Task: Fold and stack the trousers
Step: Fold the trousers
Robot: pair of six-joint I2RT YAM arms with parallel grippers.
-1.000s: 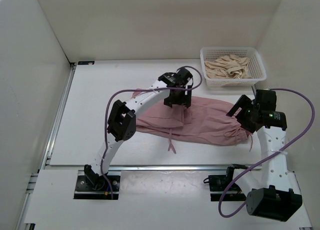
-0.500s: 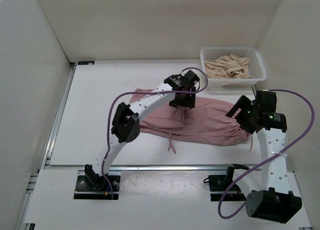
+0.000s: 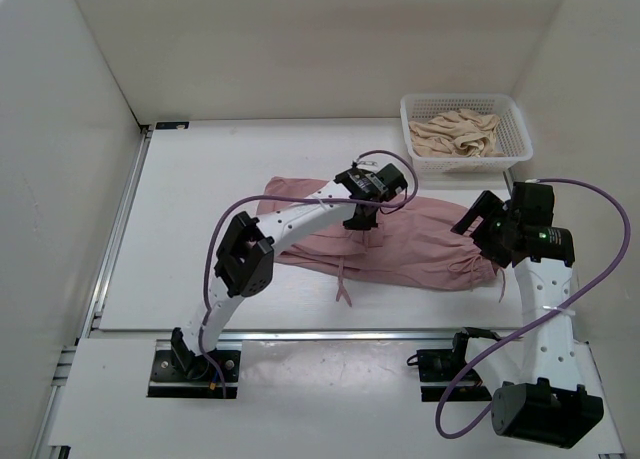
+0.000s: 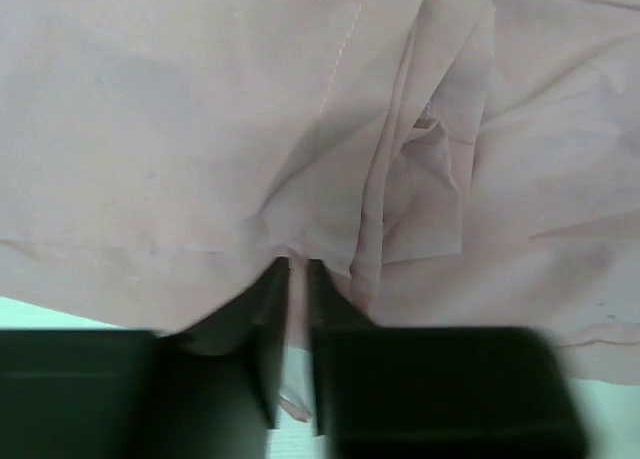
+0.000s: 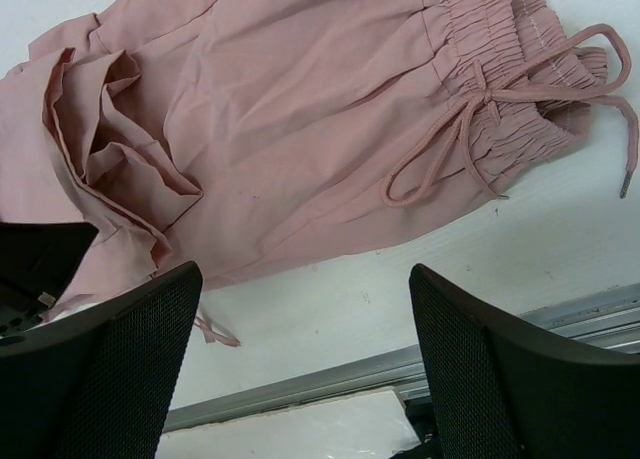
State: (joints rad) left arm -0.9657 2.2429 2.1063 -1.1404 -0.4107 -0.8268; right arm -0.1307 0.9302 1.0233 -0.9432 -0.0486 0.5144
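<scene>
The dusty-pink trousers (image 3: 425, 247) lie flat and wrinkled across the middle of the table, with the gathered waist and its drawstring (image 5: 470, 129) at the right end. My left gripper (image 3: 362, 217) hovers above the middle of the trousers. In the left wrist view this gripper (image 4: 297, 269) is nearly shut and empty above the pink fabric (image 4: 200, 129). My right gripper (image 3: 478, 224) hovers over the waist end, open. In the right wrist view the gripper (image 5: 305, 309) has bare table between its fingers, with the trousers (image 5: 300, 109) just beyond them.
A white mesh basket (image 3: 515, 119) holding crumpled beige cloth (image 3: 455, 134) stands at the back right, close behind the right arm. A metal rail (image 5: 330, 379) runs along the table's near edge. White walls enclose the left, back and right.
My left gripper has shifted slightly toward the near edge over the trousers and nearly closed above the fabric. The right arm has barely moved and stays open.
</scene>
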